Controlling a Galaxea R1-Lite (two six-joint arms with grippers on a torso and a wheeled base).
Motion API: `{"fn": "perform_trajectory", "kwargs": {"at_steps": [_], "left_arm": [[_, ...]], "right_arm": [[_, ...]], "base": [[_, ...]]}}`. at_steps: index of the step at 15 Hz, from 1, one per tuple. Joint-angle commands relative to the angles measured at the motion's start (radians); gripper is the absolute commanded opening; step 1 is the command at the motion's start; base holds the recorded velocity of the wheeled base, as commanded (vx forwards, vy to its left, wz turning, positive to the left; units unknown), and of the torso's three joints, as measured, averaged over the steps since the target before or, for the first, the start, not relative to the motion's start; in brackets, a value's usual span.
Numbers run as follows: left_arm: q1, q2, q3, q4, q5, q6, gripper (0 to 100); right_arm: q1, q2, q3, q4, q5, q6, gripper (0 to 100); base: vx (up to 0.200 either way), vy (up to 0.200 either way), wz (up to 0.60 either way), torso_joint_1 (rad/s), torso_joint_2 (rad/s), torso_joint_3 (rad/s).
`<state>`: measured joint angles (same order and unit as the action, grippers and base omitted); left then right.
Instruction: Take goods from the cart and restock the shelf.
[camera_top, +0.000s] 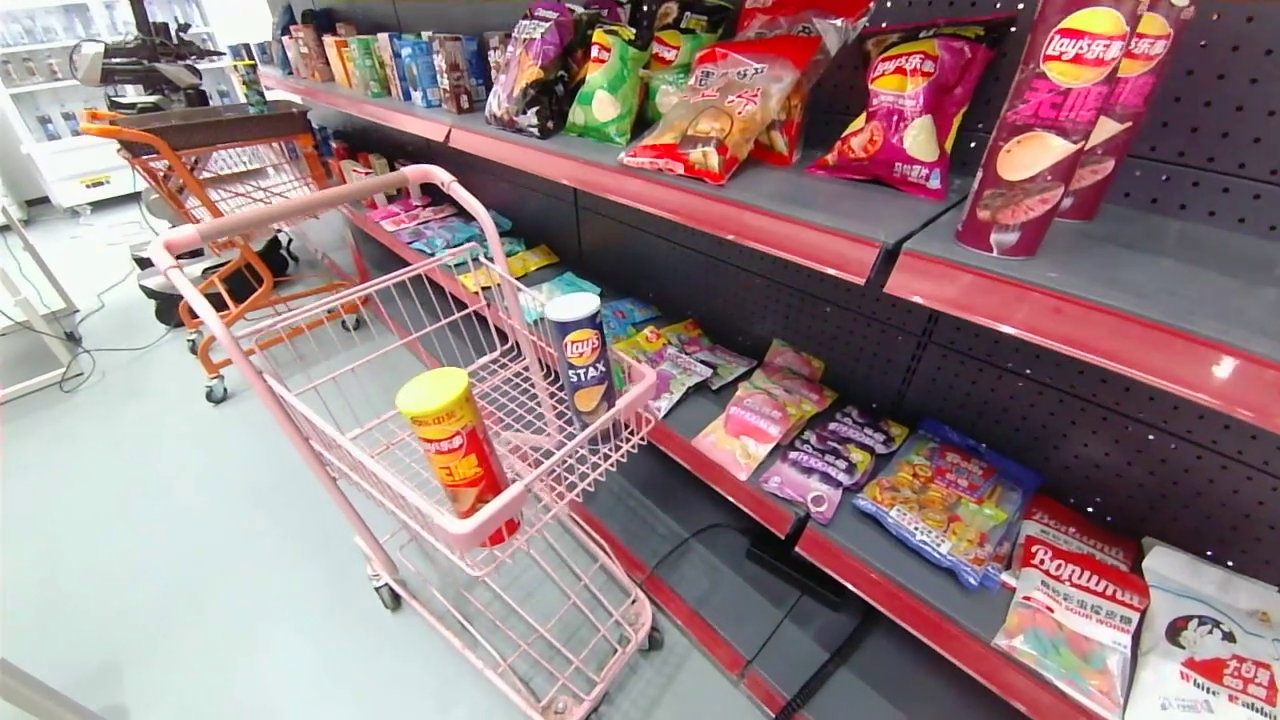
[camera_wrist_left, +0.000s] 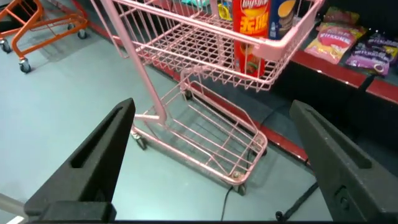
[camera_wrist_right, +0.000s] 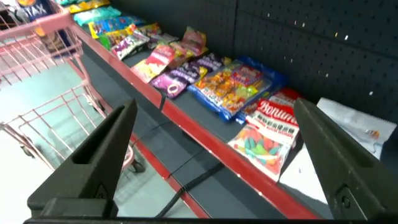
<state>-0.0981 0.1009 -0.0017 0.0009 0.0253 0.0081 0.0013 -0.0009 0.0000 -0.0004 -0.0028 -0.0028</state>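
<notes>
Standing upright in pink cart (camera_top: 635, 385) basket: red can (camera_top: 455, 450), blue can (camera_top: 582, 365) beside it, long axes vertical. Left hand (camera_wrist_left: 211, 109), fingers wide apart, empty, faces cart; likely nearer arm. Right hand (camera_wrist_right: 214, 107), also spread, empty, faces lower shelf (camera_wrist_right: 205, 127).

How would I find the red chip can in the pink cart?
Look at the pink cart parked beside the shelves. Two chip cans stand upright in its basket. The red can has a yellow lid and stands on the side away from the shelves; the other can is dark blue.
</notes>
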Motion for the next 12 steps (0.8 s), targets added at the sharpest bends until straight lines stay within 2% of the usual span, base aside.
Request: {"fn": "perform_trajectory", "kwargs": {"at_steps": [1, 2, 3, 4, 5, 6, 8, 10, 11, 12], "left_arm": [[0.000, -0.001, 0.000, -0.004, -0.001, 0.003, 100], [-0.017, 0.071, -0.129, -0.025, -0.008, -0.005, 100], [-0.028, 0.181, -0.233, -0.028, -0.007, -0.026, 100], [-0.029, 0.427, -0.494, -0.038, -0.010, -0.174, 100], [-0.028, 0.510, -0.566, -0.038, -0.007, -0.186, 100], [-0.026, 0.603, -0.603, -0.044, -0.008, -0.183, 100], [-0.026, 0.786, -0.600, -0.119, -0.033, -0.178, 100], [-0.018, 0.935, -0.586, -0.243, -0.053, -0.177, 100], [-0.018, 0.978, -0.583, -0.282, -0.082, -0.175, 100], [-0.015, 1.040, -0.583, -0.328, -0.130, -0.158, 100]], "right_arm": [[0.000, 0.001, 0.000, -0.001, 0.000, 0.000, 100], [0.000, 0.001, 0.000, -0.001, 0.000, -0.002, 100], [0.000, 0.001, 0.000, -0.001, 0.000, -0.002, 100], [0.002, 0.001, 0.000, -0.001, 0.000, -0.002, 100], [0.002, 0.001, 0.000, -0.001, 0.000, -0.002, 100], [0.000, 0.001, 0.000, -0.001, 0.000, -0.002, 100], [0.000, 0.001, 0.000, -0.001, 0.000, -0.002, 100], [0.000, 0.001, 0.000, -0.001, 0.000, -0.002, 100], [0.000, 0.001, 0.000, -0.001, 0.000, -0.002, 100], [0.000, 0.001, 0.000, -0.001, 0.000, -0.002, 100]], "base": [[0.000, 0.000, 0.00, -0.085, 0.35, 0.266], [0.000, 0.000, 0.00, -0.051, 0.22, 0.159], [0.000, 0.000, 0.00, -0.027, 0.12, 0.100], [0.000, 0.000, 0.00, -0.022, 0.07, 0.046], [0.000, 0.000, 0.00, 0.000, 0.00, 0.000], [0.000, 0.000, 0.00, 0.000, 0.00, 0.000], [0.000, 0.000, 0.00, 0.000, 0.00, 0.000], [0.000, 0.000, 0.00, 0.000, 0.00, 0.000], [0.000, 0.000, 0.00, 0.000, 0.00, 0.000], [0.000, 0.000, 0.00, 0.000, 0.00, 0.000]]}}
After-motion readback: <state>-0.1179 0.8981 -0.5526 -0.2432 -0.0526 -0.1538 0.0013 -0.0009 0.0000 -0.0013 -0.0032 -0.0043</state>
